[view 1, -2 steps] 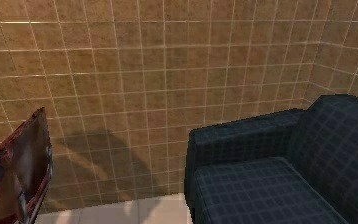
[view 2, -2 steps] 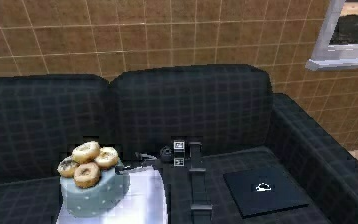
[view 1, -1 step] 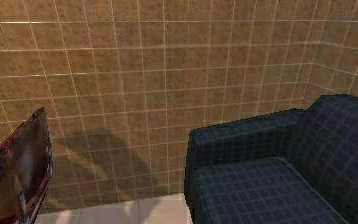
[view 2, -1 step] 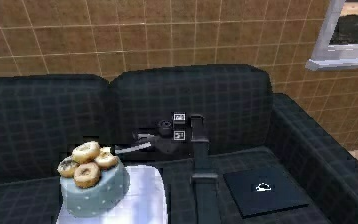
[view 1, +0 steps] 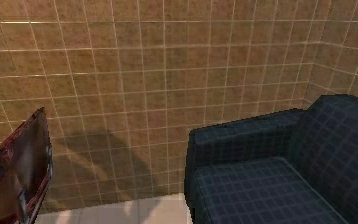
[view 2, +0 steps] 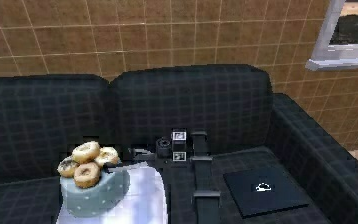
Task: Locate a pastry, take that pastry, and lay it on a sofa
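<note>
forward view
sofa [view 1: 277, 170]: dark check, at the view's right, against the tiled wall [view 1: 157, 70].
red thing [view 1: 22, 165]: leaning at the left edge; can't tell what it is.
risk: base looks near the sofa and wall, so driving on could bump either.
writing: none legible.

arm side view
pastry [view 2: 86, 152]: tan rings, about 4 piled on a pale blue stand [view 2: 92, 195]. The stand sits on a white cloth [view 2: 142, 195] in front of the sofa's left seat.
gripper [view 2: 137, 154]: at the end of the arm [view 2: 202, 190], just right of the pile. Can't tell its grip state or whether it holds anything.
risk 1: rings are stacked loose, so a sideways nudge could knock 1 or more off the stand.
risk 2: taking a lower ring could tip the others.
risk 3: a pull on the cloth could shift the stand.
slab [view 2: 265, 192]: flat, dark, on the right seat. A pastry laid there would land on it, not on the cushion.
writing: 1 small white mark on the slab, not legible.
</note>
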Available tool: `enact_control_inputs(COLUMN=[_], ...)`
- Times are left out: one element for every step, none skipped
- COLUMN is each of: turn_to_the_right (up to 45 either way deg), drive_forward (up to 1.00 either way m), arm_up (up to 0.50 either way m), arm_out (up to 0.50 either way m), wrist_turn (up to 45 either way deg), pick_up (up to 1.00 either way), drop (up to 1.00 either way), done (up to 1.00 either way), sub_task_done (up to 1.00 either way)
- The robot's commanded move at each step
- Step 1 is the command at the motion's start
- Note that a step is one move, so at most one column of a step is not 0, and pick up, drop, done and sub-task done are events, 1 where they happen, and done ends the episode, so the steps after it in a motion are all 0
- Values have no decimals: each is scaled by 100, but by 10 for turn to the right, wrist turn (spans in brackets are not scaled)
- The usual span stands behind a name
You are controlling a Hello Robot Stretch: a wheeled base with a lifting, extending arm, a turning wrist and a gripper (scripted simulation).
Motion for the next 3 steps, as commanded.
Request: enact_control_inputs(turn_to_the_right=[0,0,0], drive_forward=[0,0,0], arm_up=[18,0,0], arm_out=[0,0,0], wrist_turn=[0,-450,-300], pick_up=[0,0,0], drop=[0,0,0], done=[0,0,0], sub_task_done=[0,0,0])
